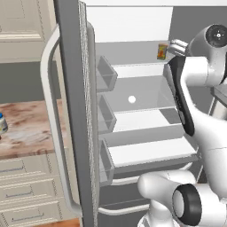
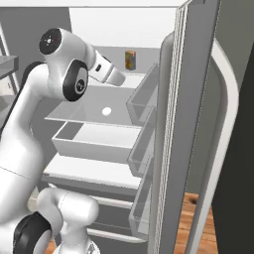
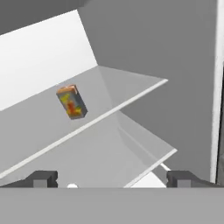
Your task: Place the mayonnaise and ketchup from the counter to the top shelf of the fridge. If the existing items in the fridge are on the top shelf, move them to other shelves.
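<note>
Spread fingertips (image 3: 41, 178) hold nothing, with the small carton (image 3: 72, 102) well beyond them on the top shelf (image 3: 109, 87)

So the fridge door (image 1: 75, 111) is swung open on the left, bins (image 1: 105, 73) stacked down its inner side. A small carton (image 2: 130, 60) stands on the top shelf (image 2: 130, 80) toward the back, with the gripper (image 3: 111, 178) out in front of it, and a small ball (image 2: 106, 111) sits on the shelf below. Left of the fridge there's a counter (image 1: 26, 128) with drawers (image 1: 24, 190) underneath.

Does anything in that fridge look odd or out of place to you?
Nothing looks spilled or damaged. One colourful box stands upright on the top shelf, and a small white ball sits alone on the shelf below.
</note>
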Robot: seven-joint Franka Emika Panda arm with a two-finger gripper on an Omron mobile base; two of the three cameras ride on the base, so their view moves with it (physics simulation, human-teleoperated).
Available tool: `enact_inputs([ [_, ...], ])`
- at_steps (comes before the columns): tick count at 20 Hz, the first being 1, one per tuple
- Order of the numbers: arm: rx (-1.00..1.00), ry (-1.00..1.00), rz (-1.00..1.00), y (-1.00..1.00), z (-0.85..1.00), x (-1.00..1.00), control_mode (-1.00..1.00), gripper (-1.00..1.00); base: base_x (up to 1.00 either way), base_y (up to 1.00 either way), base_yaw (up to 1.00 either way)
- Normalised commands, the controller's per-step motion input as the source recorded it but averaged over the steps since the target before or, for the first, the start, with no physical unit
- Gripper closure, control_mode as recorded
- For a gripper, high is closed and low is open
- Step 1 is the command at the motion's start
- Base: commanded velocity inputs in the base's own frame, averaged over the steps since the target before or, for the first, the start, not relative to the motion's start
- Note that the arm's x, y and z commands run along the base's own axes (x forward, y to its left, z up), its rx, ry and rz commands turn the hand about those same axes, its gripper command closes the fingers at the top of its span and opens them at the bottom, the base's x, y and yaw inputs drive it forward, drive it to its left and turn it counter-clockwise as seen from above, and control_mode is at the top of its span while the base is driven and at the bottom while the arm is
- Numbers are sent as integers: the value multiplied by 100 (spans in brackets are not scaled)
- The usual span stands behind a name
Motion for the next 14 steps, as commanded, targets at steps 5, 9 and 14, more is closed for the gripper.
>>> enact_inputs([
  [5, -1, -1, 1, 0, 4, 47, -100, -100, 0, 0, 0],
  [9, -14, 3, 17, 0, 0, 29, -100, -100, 0, 0, 0],
  [14, -14, 4, 12, 1, 0, 30, -100, -100, 0, 0, 0],
])
